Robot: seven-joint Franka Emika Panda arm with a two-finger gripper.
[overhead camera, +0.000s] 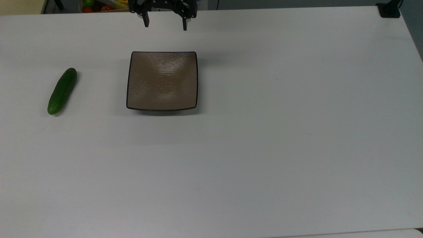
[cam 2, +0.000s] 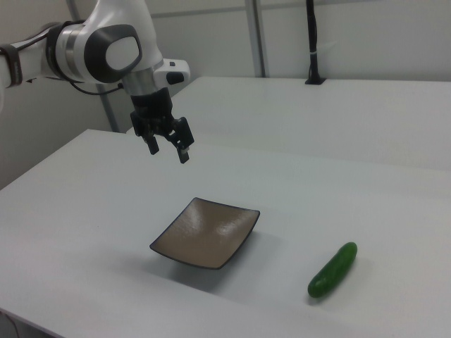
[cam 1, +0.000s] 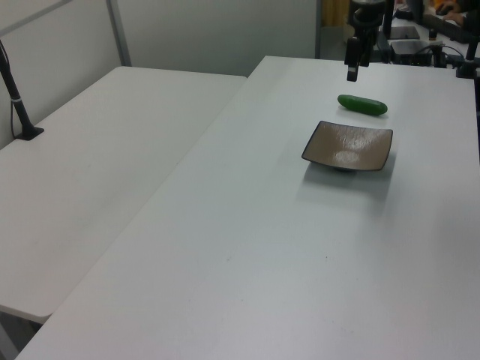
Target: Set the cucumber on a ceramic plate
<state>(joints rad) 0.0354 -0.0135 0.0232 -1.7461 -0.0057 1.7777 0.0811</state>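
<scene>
- Two task things lie on the white table (overhead camera: 264,148): the cucumber (overhead camera: 62,91) and the plate (overhead camera: 162,80), well apart from each other.
- Cucumber: flat on the bare table at the top view's left, slightly slanted, its lighter tip toward the bottom of the top view. Nothing touches it. In the right view it lies to the plate's right (cam 2: 332,270); in the left view it (cam 1: 362,105) lies just beyond the plate.
- Plate: square, brown, dark-rimmed, with nothing on it (cam 2: 206,233) (cam 1: 348,145).
- Gripper (overhead camera: 164,25): hangs in the air above the table beyond the plate's far edge in the top view, pointing down. Its fingers (cam 2: 184,154) are spread wide and hold nothing.
- Arm (cam 2: 106,46): white, reaching in from the right view's upper left.
</scene>
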